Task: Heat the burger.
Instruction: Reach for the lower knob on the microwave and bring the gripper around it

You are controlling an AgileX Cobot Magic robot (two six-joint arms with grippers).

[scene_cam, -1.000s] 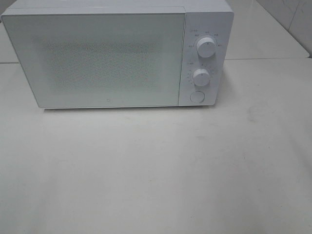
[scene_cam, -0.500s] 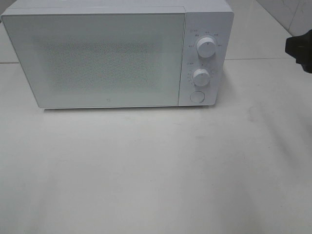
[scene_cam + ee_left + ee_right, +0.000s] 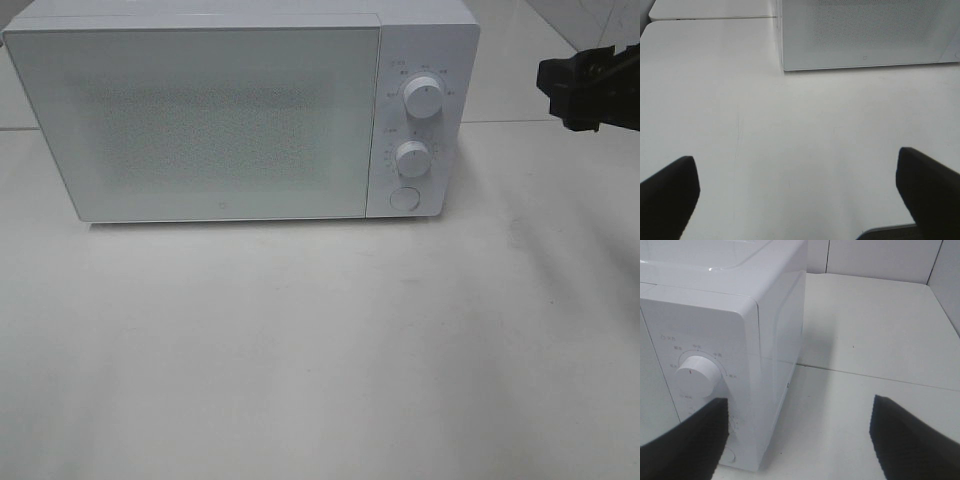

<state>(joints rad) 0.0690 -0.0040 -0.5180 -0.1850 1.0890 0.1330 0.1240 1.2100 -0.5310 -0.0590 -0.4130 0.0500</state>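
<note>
Exterior high view: a white microwave oven (image 3: pixel 220 120) fills the upper left and centre of the frame, standing on a pale table (image 3: pixel 320 350). Its door (image 3: pixel 200 125) is closed and its speckled window lets nothing inside be made out. The burger appears in none of the views, and whether it sits behind that door cannot be told.

On the control panel at the oven's right end are an upper knob (image 3: pixel 425 100), a lower knob (image 3: pixel 412 158) below it, and a round button (image 3: pixel 403 198) at the bottom. A seam in the table runs off to the right behind the oven, and a tiled wall (image 3: pixel 600 30) shows in the upper right corner.

The right gripper (image 3: pixel 572 92) reaches in from the right edge of the frame, level with the upper knob and well apart from the oven. In the right wrist view its black fingers (image 3: pixel 690 440) stand wide apart with nothing between them. The oven's right front corner and upper knob lie ahead, and one finger overlaps the panel below that knob.

The left gripper (image 3: pixel 797 192) is seen only in the left wrist view. Its jaws are spread wide and empty over bare table, with the oven's lower left corner ahead and nothing lying between.
</note>
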